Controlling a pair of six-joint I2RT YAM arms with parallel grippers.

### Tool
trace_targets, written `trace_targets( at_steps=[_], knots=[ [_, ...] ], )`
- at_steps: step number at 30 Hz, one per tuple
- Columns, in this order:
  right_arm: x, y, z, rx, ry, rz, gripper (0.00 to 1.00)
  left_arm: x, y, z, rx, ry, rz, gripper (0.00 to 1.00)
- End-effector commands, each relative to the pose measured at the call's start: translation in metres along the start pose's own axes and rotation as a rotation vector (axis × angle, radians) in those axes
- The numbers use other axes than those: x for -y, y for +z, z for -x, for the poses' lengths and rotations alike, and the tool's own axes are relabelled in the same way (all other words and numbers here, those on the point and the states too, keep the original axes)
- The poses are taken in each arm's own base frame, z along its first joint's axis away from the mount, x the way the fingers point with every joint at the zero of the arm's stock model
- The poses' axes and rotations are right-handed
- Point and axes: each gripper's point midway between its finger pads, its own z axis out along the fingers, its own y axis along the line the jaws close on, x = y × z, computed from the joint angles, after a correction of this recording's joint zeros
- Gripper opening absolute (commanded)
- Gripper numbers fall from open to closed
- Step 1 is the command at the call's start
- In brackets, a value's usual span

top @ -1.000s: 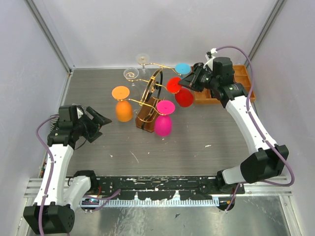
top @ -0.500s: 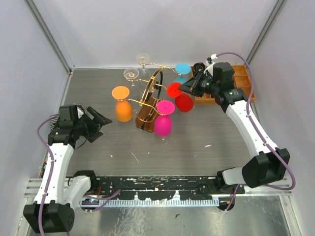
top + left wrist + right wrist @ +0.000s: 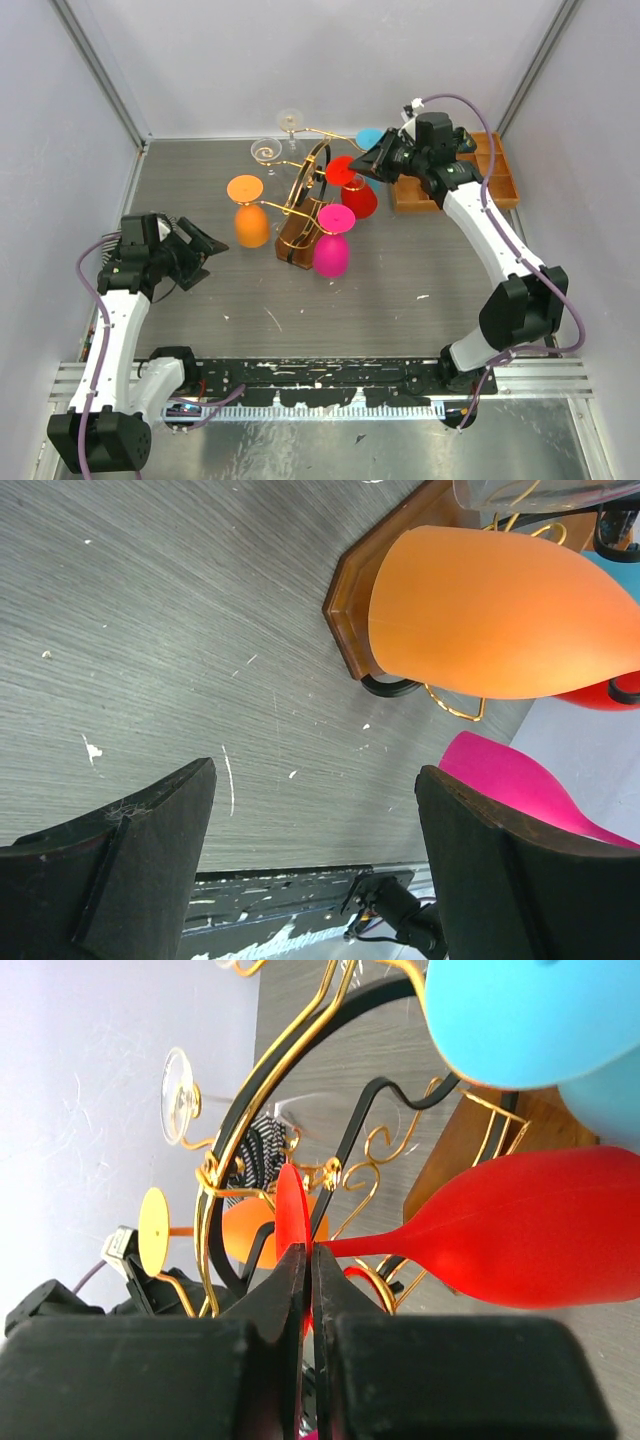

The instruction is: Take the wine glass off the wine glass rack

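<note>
The wine glass rack (image 3: 303, 203) of gold curly wire stands on a brown wooden base (image 3: 296, 240) at the middle back. My right gripper (image 3: 366, 165) is shut on the round foot of the red wine glass (image 3: 358, 200), which is tilted at the rack's right side. In the right wrist view the fingers (image 3: 296, 1278) pinch the red foot (image 3: 291, 1205), and the red bowl (image 3: 520, 1225) lies to the right beside the gold wire (image 3: 236, 1125). My left gripper (image 3: 205, 245) is open and empty, left of the rack. It is also open in the left wrist view (image 3: 315, 775).
Orange (image 3: 250, 225), pink (image 3: 331, 255) and blue (image 3: 372, 138) glasses hang on the rack, with two clear glasses (image 3: 267, 150) at its back. An orange compartmented wooden tray (image 3: 497, 172) sits at the back right. Side walls stand close.
My right gripper has moved left with the red glass's foot in it. The red glass has shifted left and tilted. The left arm has not moved.
</note>
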Motion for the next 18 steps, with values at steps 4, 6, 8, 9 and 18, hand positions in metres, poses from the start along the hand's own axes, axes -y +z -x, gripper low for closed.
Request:
trace_targets(
  at_steps=[4, 6, 8, 9, 18],
  knots=[
    [-0.030, -0.024, 0.063, 0.185, -0.050, 0.065, 0.01, 0.000, -0.010, -0.005, -0.015, 0.035, 0.003, 0.88],
    [-0.028, -0.033, 0.075, 0.216, -0.050, 0.062, 0.01, 0.001, -0.011, -0.004, -0.006, 0.034, 0.000, 0.88],
    [-0.025, -0.044, 0.084, 0.226, -0.046, 0.066, 0.01, 0.002, -0.011, -0.004, -0.004, 0.031, -0.008, 0.88],
    [-0.022, -0.049, 0.086, 0.228, -0.044, 0.066, 0.01, 0.003, -0.011, -0.005, -0.007, 0.028, -0.010, 0.88],
    [0.023, -0.118, 0.071, 0.225, -0.129, -0.145, 0.01, 0.004, -0.012, -0.007, -0.018, 0.031, -0.024, 0.89]
  ],
)
